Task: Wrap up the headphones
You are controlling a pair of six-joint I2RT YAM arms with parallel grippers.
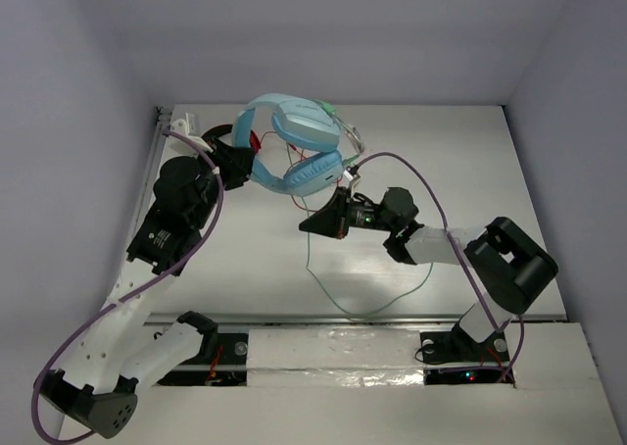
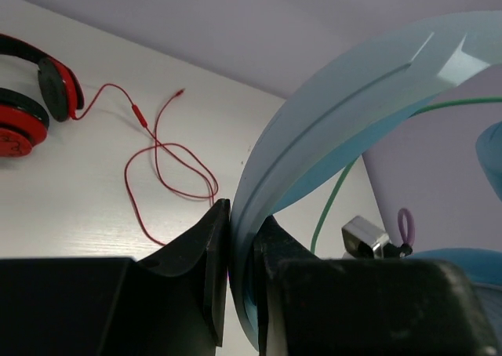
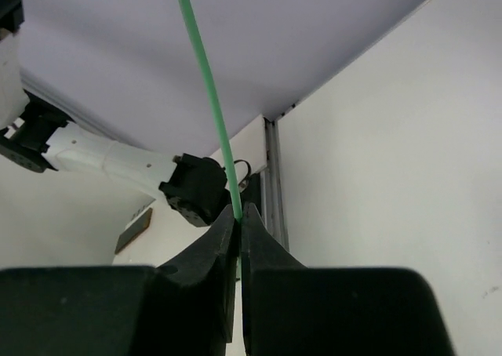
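Headphones (image 1: 294, 141) held over far-left table (image 1: 470, 171) by left gripper (image 2: 239, 246) clamped on the headband (image 2: 329, 113); right gripper (image 3: 239, 215), pinching the green cable (image 3: 205, 81), sits just near-right of the ear cups (image 1: 313, 171), slack trailing toward the near edge.

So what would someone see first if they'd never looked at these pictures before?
The big light blue headphones stand out first, held up over the far side of the table with the left gripper shut on the headband. Next is the thin green cable, pinched in the right gripper and running up from it. Smaller red-and-black headphones lie on the table nearby.
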